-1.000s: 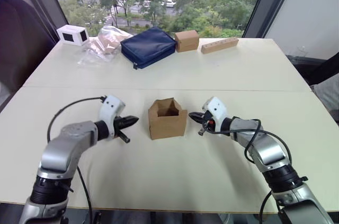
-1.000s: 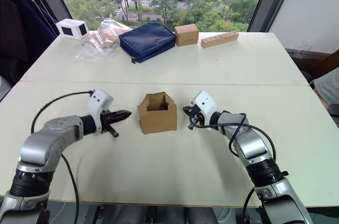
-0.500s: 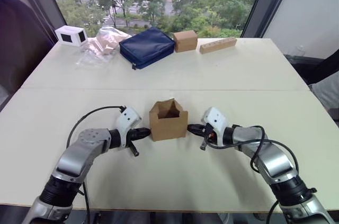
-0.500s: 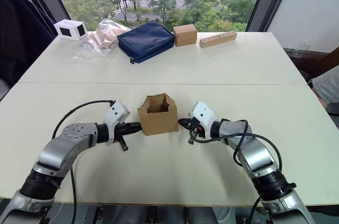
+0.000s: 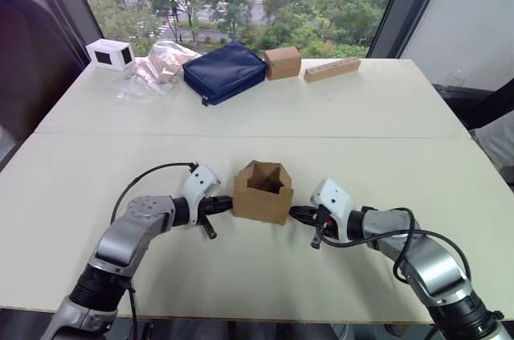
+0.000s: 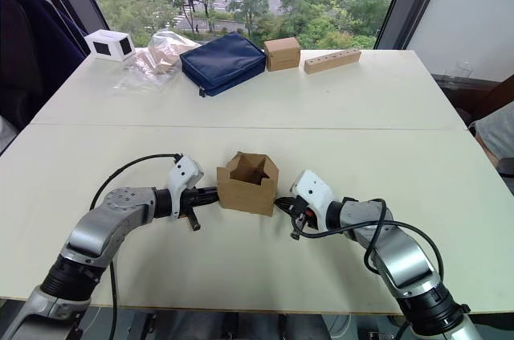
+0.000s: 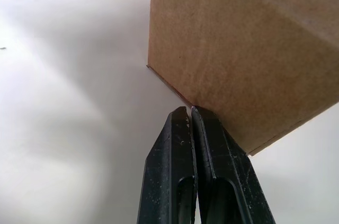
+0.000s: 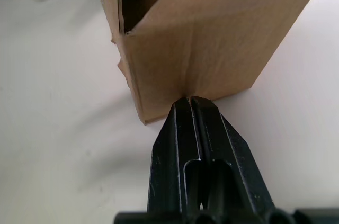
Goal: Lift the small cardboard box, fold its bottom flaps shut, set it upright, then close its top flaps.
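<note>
The small cardboard box (image 5: 263, 198) stands on the table (image 5: 241, 276) in front of me with its open end up. It is turned so that one broad side faces me, slightly askew. Its top flaps (image 5: 261, 171) stand up around the opening, and the bottom flaps are hidden underneath. My left gripper (image 5: 227, 205) is shut, its tip pressed against the box's left wall low down (image 7: 190, 110). From the other side my right gripper (image 5: 295, 213) is shut too, its tip against a crease in the right wall (image 8: 189, 99). The box still rests on the table.
At the far side lie a navy pouch (image 5: 225, 71), another small brown box (image 5: 283, 61), a long wooden block (image 5: 332, 68), a white box (image 5: 110, 53) and a clear plastic bag (image 5: 157, 67). The table's front edge runs close below my arms.
Both grippers closed in from either side until their shut tips met the box. The box has since shifted a little nearer and to the right, and turned slightly clockwise.
</note>
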Controlling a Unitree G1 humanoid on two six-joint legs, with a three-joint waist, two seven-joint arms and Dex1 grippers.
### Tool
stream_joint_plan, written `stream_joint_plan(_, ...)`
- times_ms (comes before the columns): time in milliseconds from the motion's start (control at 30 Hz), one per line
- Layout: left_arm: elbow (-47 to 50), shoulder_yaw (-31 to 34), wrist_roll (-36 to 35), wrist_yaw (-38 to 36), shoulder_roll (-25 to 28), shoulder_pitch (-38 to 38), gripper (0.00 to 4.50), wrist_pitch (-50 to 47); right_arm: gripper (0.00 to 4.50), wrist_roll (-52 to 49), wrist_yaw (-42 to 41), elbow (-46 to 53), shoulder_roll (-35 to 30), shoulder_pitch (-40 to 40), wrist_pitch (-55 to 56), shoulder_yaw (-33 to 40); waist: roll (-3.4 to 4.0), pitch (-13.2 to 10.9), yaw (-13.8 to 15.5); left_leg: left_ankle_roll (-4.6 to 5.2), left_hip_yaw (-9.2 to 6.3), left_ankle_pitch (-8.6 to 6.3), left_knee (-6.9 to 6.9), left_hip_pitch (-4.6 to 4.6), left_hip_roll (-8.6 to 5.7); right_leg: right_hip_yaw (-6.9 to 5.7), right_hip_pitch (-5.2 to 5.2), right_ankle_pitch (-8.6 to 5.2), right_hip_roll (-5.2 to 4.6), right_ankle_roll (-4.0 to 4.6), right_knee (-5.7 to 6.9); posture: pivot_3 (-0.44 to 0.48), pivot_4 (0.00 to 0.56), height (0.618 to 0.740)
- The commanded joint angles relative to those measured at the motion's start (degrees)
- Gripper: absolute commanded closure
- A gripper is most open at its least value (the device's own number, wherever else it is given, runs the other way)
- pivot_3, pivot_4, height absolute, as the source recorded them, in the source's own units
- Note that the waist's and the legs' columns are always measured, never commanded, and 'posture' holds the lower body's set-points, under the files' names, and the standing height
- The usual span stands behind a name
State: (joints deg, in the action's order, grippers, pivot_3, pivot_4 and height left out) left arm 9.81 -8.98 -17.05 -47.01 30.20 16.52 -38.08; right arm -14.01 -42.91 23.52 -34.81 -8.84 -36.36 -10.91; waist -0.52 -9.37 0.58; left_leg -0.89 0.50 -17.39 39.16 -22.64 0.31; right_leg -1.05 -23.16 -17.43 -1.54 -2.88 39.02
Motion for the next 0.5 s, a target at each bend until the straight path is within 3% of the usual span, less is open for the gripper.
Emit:
stream_joint_plan(33, 2.6, 1.56, -3.42, -1.54, 0.58, -0.02, 4.4, -2.4, 4.5, 1.1, 0.42, 1.33, -1.52, 0.01, 1.51, 1.22, 0.0, 0.0, -0.08, 0.0, 0.0, 0.0, 0.0, 0.0, 0.0, 0.0, 0.0, 0.0, 0.01, 0.0, 0.0, 0.0, 0.15, 0.74)
stream_joint_plan(500, 5.43, 3.4, -9.06, -0.39, 0.0, -3.13, 4.4, -5.46, 4.5, -0.38, -0.43, -2.68, -3.12, -1.43, 3.21, 7.39, 0.0, 0.0, -0.01, 0.0, 0.0, 0.0, -0.01, 0.03, 0.0, 0.01, 0.03, 0.0, 0.0, 0.0, 0.0, 0.0, 0.15, 0.74)
